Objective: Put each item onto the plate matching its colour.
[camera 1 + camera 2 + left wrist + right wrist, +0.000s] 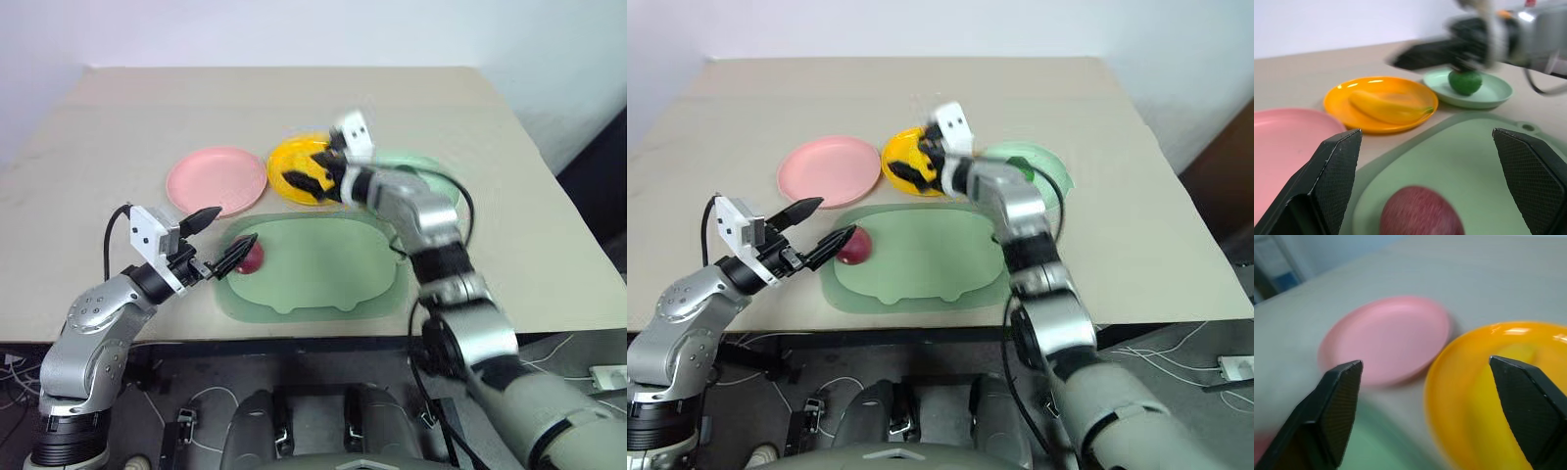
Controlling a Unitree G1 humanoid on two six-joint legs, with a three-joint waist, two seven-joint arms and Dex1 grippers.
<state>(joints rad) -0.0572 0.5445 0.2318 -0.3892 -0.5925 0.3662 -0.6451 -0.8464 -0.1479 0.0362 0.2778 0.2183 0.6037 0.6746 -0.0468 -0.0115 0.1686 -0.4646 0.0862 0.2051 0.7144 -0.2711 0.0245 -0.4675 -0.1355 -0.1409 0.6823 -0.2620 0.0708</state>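
A beige table is shown from above with three round plates set in a row across its middle: a pink plate at 9 o'clock of the row, a yellow-orange plate in the centre, and a pale mint plate at 3 o'clock. A large pale-green tray is laid just at 6 o'clock of the plates. The yellow banana is seen lying inside the yellow-orange plate, and the dark-green lime is seen resting inside the pale mint plate. The dark red-pink fruit is found on the tray, near its 9 o'clock edge, well apart from the pink plate, which is bare. The left gripper is held just at 9 o'clock of the red-pink fruit with its jaws spread wide and nothing between them; one fingertip is seen close beside the fruit, though contact cannot be judged. The right gripper is positioned over the yellow-orange plate, blurred, with its fingers parted widely and nothing gripped; the banana is seen beneath it in the right wrist view.
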